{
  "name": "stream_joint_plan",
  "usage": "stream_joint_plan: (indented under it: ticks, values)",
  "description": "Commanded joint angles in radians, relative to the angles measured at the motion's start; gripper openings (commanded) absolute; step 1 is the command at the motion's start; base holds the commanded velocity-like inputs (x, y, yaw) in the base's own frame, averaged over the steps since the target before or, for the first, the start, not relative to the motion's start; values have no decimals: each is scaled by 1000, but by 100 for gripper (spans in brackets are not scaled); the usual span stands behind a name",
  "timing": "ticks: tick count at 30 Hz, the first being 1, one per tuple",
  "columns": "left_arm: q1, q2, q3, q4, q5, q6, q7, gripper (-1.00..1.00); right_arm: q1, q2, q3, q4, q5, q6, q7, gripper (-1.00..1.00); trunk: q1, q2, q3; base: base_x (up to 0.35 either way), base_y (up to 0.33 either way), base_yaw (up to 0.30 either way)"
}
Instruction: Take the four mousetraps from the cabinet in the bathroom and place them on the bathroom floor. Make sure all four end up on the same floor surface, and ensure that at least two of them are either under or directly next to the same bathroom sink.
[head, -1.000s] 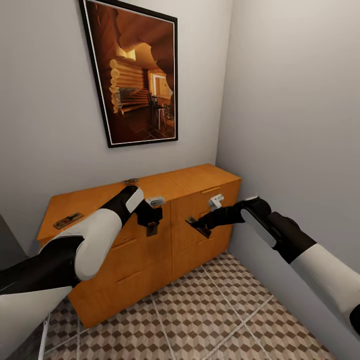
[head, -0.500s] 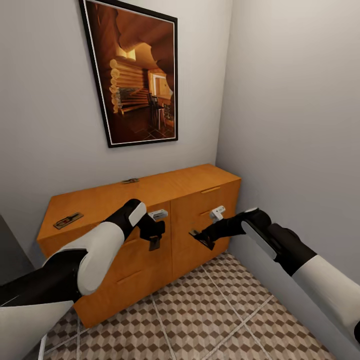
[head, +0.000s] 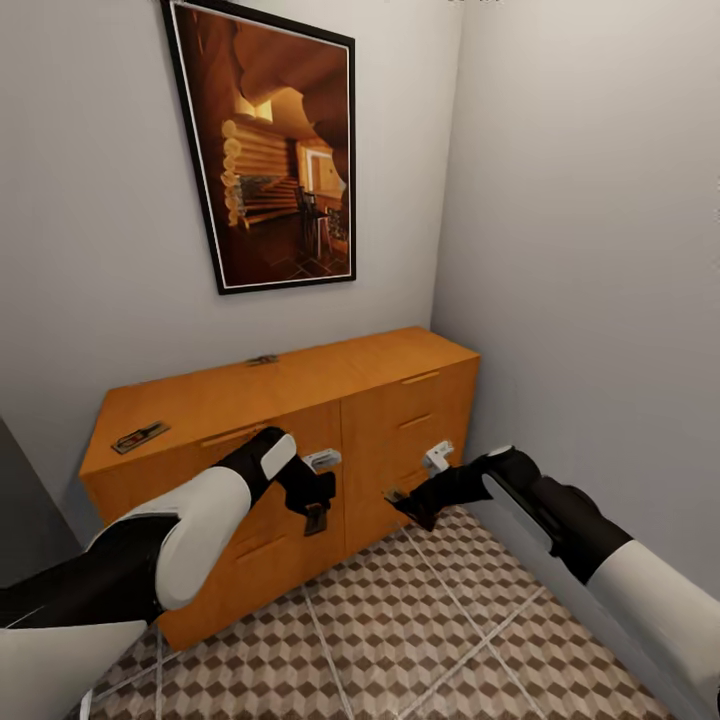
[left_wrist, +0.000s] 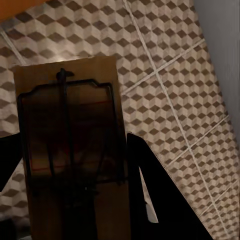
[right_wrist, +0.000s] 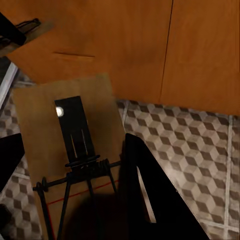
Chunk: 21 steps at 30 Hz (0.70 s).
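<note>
Each gripper is clamped on a mousetrap: the left gripper (head: 316, 513) on one mousetrap (left_wrist: 70, 150), the right gripper (head: 400, 497) on another (right_wrist: 67, 145). Both have dropped from cabinet-top (head: 300, 378) height toward the bathroom floor (head: 400, 620). Two traps remain: one at the top's left edge (head: 138, 436), one at its back edge (head: 263, 360).

Both arms are being shown with glossy white shells giving way to black segments nearer the tips. The left gripper (head: 316, 512) and the right gripper (head: 408, 503) are being rendered black, each backed by a small pale grey block.
</note>
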Motion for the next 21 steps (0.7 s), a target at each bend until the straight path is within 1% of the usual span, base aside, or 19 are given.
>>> stream_joint_plan:
  ticks: [1,3,6,7,8,11,14,15,18,21]
  values:
    - [14,0,8,2,-5,-9,-2,-100,4,1,2,20,4,-17,1,-100,0,-1,-1,-256,0,0]
    - [47,0,8,5,-5,-39,-6,-100,8,2,4,68,7,-49,1,-100,0,-1,-1,-303,0,0]
    - [76,0,8,6,-5,-60,-7,-100,9,4,4,118,9,-70,2,-100,0,-1,-1,-325,0,0]
    - [95,0,8,7,-5,-71,-14,-100,10,4,5,149,10,-78,2,-100,0,-1,-1,-332,0,0]
    - [101,0,8,7,-5,-74,-17,-100,10,5,6,168,11,-84,2,-100,0,-1,-1,-334,0,0]
    - [150,0,8,8,-5,-121,-52,-100,16,7,16,232,16,-114,2,-100,0,-1,-1,-336,0,0]
    - [204,0,7,44,-7,-216,-85,-100,27,10,63,311,62,-181,3,-100,0,-1,-1,-337,0,0]
    - [209,0,7,50,-7,-228,-87,-100,29,10,69,325,68,-194,4,-100,0,-1,-1,-337,0,0]
    - [242,0,7,91,-9,-300,-93,-100,35,11,76,357,76,-210,3,-100,0,-1,-1,-336,0,0]
    - [300,1,5,108,-12,-401,-94,-100,65,11,79,394,83,-240,-1,-100,0,-1,-1,-337,0,0]
